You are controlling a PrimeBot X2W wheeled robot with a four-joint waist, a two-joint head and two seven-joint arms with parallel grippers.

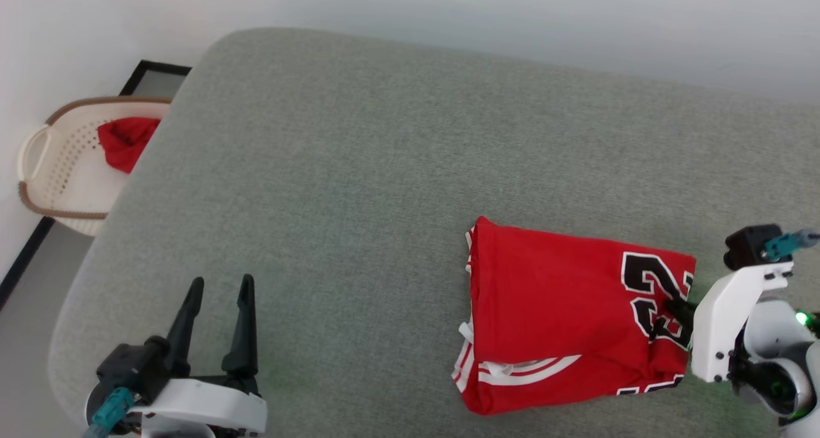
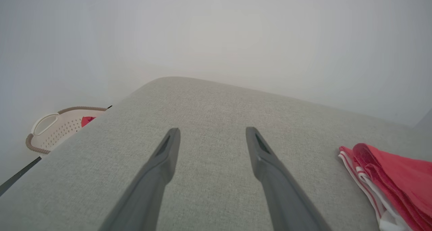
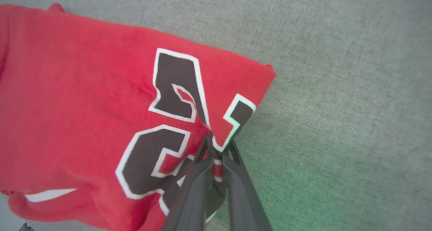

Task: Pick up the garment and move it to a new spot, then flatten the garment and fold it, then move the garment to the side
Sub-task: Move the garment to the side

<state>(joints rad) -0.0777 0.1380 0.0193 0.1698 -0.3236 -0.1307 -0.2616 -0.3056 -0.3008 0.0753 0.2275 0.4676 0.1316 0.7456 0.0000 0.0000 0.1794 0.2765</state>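
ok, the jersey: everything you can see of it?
The jersey is red soft knit with white-and-red striped trim and black, white-outlined numbers. It lies folded into a rough rectangle, several layers thick, on the grey surface, toward the robot's right. The right gripper is shut on its numbered edge, bunching the cloth there.

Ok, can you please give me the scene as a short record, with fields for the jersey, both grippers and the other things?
jersey: folded, lying on the grey surface, toward the robot's right
right gripper: shut on the jersey's edge, at the number
left gripper: open, holding nothing, apart from the jersey
basket: beyond the surface's left edge, red cloth inside
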